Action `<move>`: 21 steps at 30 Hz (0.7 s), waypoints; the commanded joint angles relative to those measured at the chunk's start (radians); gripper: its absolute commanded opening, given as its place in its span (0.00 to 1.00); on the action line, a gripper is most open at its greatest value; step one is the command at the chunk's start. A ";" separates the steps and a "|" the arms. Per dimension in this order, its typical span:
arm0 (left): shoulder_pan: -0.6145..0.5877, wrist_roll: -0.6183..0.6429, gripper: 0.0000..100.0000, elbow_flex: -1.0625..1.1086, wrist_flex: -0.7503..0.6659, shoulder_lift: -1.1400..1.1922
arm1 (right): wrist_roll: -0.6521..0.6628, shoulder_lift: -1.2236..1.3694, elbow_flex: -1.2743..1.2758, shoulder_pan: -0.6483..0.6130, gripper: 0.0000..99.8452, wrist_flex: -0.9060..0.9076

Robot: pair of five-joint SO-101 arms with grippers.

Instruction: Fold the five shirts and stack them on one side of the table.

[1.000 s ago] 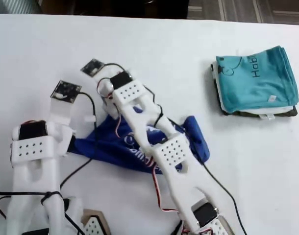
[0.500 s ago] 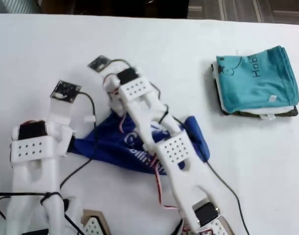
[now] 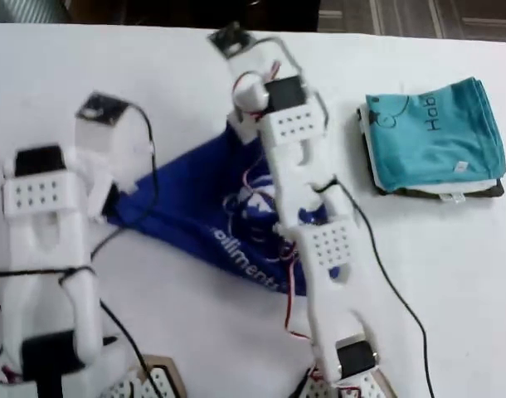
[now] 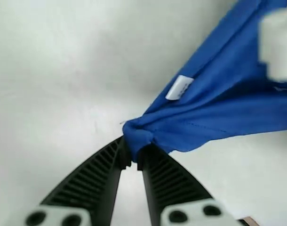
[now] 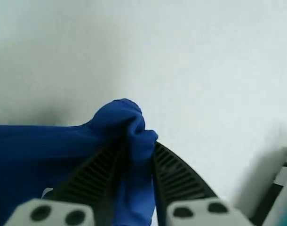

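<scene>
White tabletop point(image 3: 87, 58) carries a blue shirt point(image 3: 195, 211) stretched between two arms near its middle, with the folded stack point(image 3: 431, 137) well apart at one side. Spreading the cloth flat likely calls for an even, level pull. Both the left hand point(image 4: 131, 157) and the right hand point(image 5: 134, 141) are clamped on bunched corners.
</scene>
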 commanded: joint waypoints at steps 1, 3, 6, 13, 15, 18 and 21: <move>-0.009 0.000 0.03 -0.275 0.109 0.069 | -0.008 -0.262 0.138 0.044 0.02 0.025; 0.005 -0.003 0.03 -0.403 0.178 0.130 | -0.008 -0.366 0.258 0.054 0.02 0.025; 0.021 -0.003 0.03 -0.575 0.232 0.219 | -0.008 -0.519 0.384 0.062 0.02 0.021; 0.048 -0.003 0.03 -0.714 0.232 0.285 | 0.000 -0.759 0.451 0.157 0.02 0.019; 0.069 -0.003 0.03 -0.751 0.233 0.284 | 0.000 -0.779 0.454 0.196 0.02 0.019; 0.089 -0.003 0.03 -0.819 0.233 0.264 | -0.002 -0.800 0.445 0.251 0.02 0.019; 0.101 -0.003 0.03 -0.854 0.233 0.210 | -0.002 -0.846 0.451 0.278 0.02 0.019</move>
